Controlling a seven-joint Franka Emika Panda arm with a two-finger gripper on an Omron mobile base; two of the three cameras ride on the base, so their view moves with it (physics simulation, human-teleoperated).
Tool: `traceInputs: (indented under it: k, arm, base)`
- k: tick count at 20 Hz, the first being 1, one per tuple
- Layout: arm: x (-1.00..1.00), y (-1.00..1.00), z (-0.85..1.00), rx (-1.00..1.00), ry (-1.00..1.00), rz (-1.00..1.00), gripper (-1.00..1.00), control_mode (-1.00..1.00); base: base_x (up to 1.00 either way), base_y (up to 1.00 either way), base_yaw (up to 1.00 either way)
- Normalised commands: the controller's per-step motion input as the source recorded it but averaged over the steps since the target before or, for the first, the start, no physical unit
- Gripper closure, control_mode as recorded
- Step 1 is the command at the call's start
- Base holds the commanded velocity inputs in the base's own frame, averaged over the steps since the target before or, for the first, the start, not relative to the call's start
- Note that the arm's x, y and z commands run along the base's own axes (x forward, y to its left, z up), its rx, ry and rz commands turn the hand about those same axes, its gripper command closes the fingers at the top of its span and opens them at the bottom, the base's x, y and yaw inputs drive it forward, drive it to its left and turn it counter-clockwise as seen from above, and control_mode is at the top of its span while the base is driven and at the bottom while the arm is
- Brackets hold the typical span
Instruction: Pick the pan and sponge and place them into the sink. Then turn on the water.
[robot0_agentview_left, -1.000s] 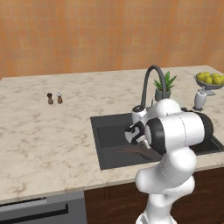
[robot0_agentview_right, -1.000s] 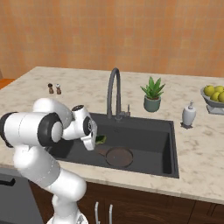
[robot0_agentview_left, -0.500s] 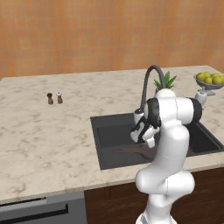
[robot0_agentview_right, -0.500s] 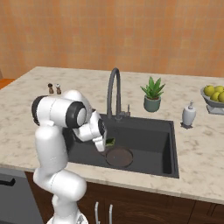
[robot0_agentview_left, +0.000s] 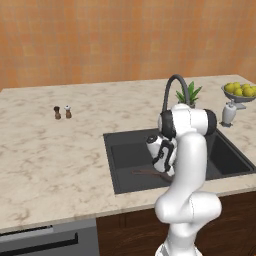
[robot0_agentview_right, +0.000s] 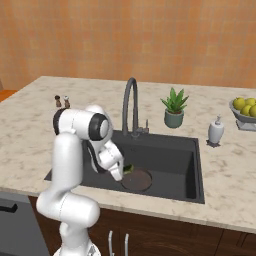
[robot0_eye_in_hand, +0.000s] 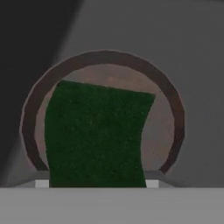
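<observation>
Sponge (robot0_eye_in_hand: 96, 135) sits clamped between the fingers of the gripper (robot0_agentview_right: 121, 172), hanging directly over the pan (robot0_eye_in_hand: 170, 127), which already lies on the floor of the sink (robot0_agentview_right: 165, 150) near its front-left part. In the right base view you see a green sliver (robot0_agentview_right: 128, 169) at the fingertips, just above the pan (robot0_agentview_right: 136, 180).

For a clean drop, I'd say you keep the hand low and centred over the basin, then part the fingers fully before lifting; releasing high risks a bounce off the pan rim.

Arm pose: elbow folded high above the front edge of the counter (robot0_agentview_left: 60, 165), forearm angled steeply down, wrist inside the basin (robot0_agentview_left: 125, 155). Faucet (robot0_agentview_right: 131, 107) stands at the back edge, untouched; the lever is your next target.
</observation>
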Motion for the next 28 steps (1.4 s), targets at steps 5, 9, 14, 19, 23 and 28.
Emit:
traceInputs:
  k: [5,9,14,19,23,28]
  arm:
    - [0.14,-0.07,-0.50,-0.08,0.01,0.00,1.00,-1.00]
    - [0.12,-0.01,-0.48,-0.08,0.01,-0.01,1.00,-1.00]
    - [0.01,0.00,-0.43,-0.08,0.00,-0.03,-1.00,-1.00]
    - [-0.18,0.00,-0.08,-0.01,-0.03,-0.04,-1.00,-1.00]
    - [-0.20,0.00,0.09,0.00,-0.01,-0.03,-1.00,-1.00]
    - [-0.16,0.14,0.54,-0.03,0.00,0.00,-1.00,-1.00]
  base:
    - [0.00,0.00,0.00]
    - [0.00,0.00,0.00]
    - [0.00,0.00,0.00]
    - [0.00,0.00,0.00]
    - [0.00,0.00,0.00]
    - [0.00,0.00,0.00]
